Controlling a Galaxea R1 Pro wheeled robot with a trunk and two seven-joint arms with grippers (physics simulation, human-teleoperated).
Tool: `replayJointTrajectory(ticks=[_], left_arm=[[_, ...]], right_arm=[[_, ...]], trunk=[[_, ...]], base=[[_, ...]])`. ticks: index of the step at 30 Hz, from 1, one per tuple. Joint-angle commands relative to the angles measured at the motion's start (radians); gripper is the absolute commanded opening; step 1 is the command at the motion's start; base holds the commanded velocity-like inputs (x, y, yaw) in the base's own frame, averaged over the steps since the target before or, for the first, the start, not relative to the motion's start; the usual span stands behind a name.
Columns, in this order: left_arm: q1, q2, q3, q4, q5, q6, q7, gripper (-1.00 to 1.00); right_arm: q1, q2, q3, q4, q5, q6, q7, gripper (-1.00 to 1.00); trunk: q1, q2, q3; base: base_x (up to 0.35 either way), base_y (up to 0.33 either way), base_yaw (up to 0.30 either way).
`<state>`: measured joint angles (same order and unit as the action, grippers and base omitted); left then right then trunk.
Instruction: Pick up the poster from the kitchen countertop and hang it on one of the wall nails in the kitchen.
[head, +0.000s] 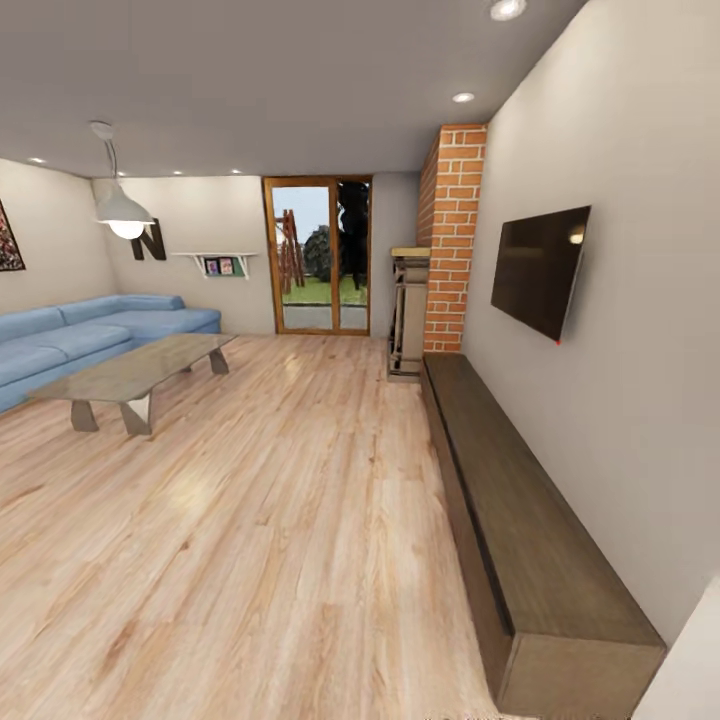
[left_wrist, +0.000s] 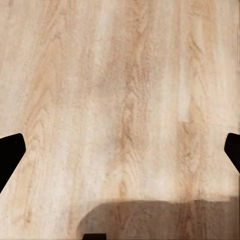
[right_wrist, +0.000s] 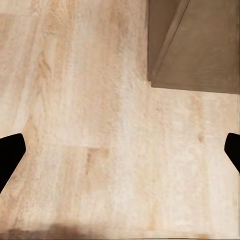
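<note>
The left pincer (left_wrist: 120, 150) is seen in its wrist view with its two dark fingertips (left_wrist: 10, 155) spread wide at opposite edges of the picture, open and holding nothing. Beneath it lies pale wooden floor (left_wrist: 120, 90), with a soft shadow (left_wrist: 150, 217) cast across the boards. The right pincer (right_wrist: 120, 150) is likewise spread open and empty, its dark fingertips (right_wrist: 10, 155) set far apart above the same floor. In that wrist view, the corner of a long low brown cabinet (right_wrist: 200, 45) is seen resting on the floor.

From the head view, a living room is shown. The low brown cabinet (head: 520, 520) runs along the right-hand wall, and a dark flat television (head: 540, 270) is mounted on the wall above it. Beyond the cabinet a red brick column (head: 452, 235) rises to the ceiling, with a small stand (head: 408, 315) beside it. A glazed door with a wooden frame (head: 318, 255) is set in the far wall, with greenery visible through it. At the left, a blue sofa (head: 90, 335) is placed behind a low grey coffee table (head: 135, 375). A white pendant lamp (head: 122, 212) hangs above them, and a small wall shelf (head: 218, 262) is fixed near a dark letter N (head: 150, 240).

The poster and the kitchen bench cannot be made out in any of these pictures.
</note>
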<state>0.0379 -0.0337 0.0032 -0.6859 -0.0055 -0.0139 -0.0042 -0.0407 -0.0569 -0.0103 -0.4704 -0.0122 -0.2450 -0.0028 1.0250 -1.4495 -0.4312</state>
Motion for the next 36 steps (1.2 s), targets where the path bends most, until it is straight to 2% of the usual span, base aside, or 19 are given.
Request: replayJointTrajectory(ticks=[1,13,21,36], left_arm=[[0.000,0.000,0.000,-0.001,-0.001,-0.001,0.000,1.00],[0.000,0.000,0.000,-0.001,-0.001,-0.001,0.000,1.00],[0.000,0.000,0.000,-0.001,-0.001,-0.001,0.000,1.00],[0.000,0.000,0.000,-0.001,-0.001,-0.001,0.000,1.00]], right_arm=[[-0.001,0.000,0.000,0.001,-0.001,-0.003,0.000,1.00],[-0.001,0.000,0.000,0.001,-0.001,-0.004,-0.002,1.00],[-0.001,0.000,0.000,0.000,0.000,-0.004,-0.002,1.00],[-0.001,0.000,0.000,0.000,0.000,-0.004,-0.002,1.00]], trunk=[[0.000,0.000,0.000],[0.000,0.000,0.004],[0.000,0.000,0.005],[0.000,0.000,0.008]], base=[[0.000,0.000,-0.300],[-0.001,0.000,-0.272],[-0.201,0.120,-0.125],[-0.029,0.015,-0.291]])
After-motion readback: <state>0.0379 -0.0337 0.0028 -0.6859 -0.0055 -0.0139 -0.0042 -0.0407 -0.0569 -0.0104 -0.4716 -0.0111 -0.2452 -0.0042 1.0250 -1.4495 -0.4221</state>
